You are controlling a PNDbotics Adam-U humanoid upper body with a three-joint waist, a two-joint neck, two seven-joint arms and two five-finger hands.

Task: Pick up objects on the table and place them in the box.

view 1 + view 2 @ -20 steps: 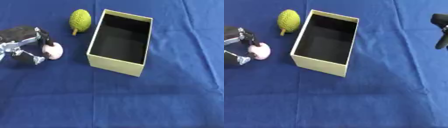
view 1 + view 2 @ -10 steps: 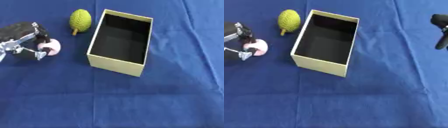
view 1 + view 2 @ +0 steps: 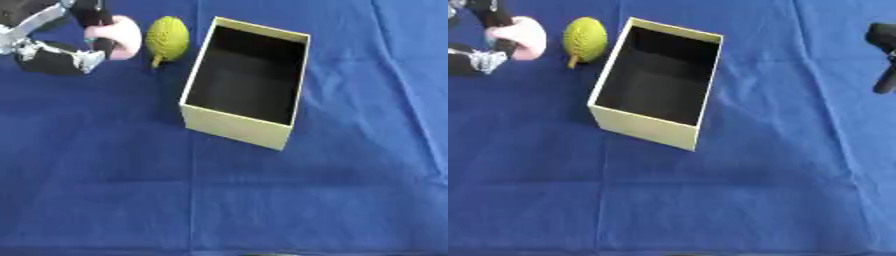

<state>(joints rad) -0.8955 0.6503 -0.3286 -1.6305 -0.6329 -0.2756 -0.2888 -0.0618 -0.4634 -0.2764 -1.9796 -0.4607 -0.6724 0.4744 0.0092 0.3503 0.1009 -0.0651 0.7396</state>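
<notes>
My left hand [image 3: 54,35] is at the upper left, its fingers and thumb curled round a small pink object [image 3: 122,36] held above the blue cloth. Just right of it lies a green bumpy fruit [image 3: 167,36] with a short stem, beside the box's left wall. The open pale-yellow box [image 3: 236,127] stands in the middle, its dark inside showing nothing in it. Only part of my right hand [image 3: 883,56] shows, as a dark shape at the right edge of the right eye view, well away from the box.
A blue cloth [image 3: 262,200] covers the whole table, with faint fold lines across it. Wide bare cloth stretches in front of the box and to its right.
My left hand has risen and moved toward the box with the pink object in it, now close beside the green fruit. The right hand has not moved.
</notes>
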